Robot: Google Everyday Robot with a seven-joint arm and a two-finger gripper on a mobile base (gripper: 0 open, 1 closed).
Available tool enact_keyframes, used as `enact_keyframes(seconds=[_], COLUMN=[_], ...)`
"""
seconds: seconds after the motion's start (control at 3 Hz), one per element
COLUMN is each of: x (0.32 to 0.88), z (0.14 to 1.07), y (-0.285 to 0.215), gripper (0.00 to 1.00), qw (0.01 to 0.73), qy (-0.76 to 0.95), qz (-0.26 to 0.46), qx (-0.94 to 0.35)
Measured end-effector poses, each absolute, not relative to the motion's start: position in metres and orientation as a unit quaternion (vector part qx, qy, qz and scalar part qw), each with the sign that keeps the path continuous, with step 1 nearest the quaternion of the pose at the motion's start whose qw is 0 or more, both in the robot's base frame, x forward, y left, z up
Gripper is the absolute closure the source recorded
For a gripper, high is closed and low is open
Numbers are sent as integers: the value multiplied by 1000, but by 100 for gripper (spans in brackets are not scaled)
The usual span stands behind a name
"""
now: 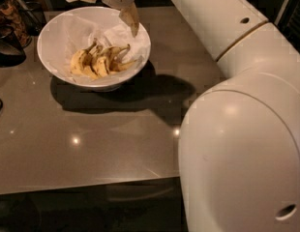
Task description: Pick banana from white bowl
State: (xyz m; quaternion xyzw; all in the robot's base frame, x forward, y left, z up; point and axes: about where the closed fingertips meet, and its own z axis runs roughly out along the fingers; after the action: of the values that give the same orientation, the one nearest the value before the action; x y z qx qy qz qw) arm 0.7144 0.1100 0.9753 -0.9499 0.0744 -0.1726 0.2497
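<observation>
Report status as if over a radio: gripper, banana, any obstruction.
Gripper open, empty, above white bowl far rim. Banana lying in bowl on paper among other bananas, untouched. Nothing between gripper and fruit.

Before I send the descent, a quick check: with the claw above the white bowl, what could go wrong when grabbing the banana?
1. The banana lies pressed against the other bananas. The open claw hovers over the far side of the white bowl, so it may pinch two or take the wrong one.
2. Crumpled paper lines the bowl and could get caught in the grip.
</observation>
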Motion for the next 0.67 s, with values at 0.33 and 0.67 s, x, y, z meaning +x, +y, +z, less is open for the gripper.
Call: enact_keyframes(seconds=[0.33, 0.67], x=[712, 708], z=[975, 970], y=[98, 101], gripper=[0, 0], qw=[257, 256], qy=[104, 99], qz=[-180, -167], qx=[-944, -947])
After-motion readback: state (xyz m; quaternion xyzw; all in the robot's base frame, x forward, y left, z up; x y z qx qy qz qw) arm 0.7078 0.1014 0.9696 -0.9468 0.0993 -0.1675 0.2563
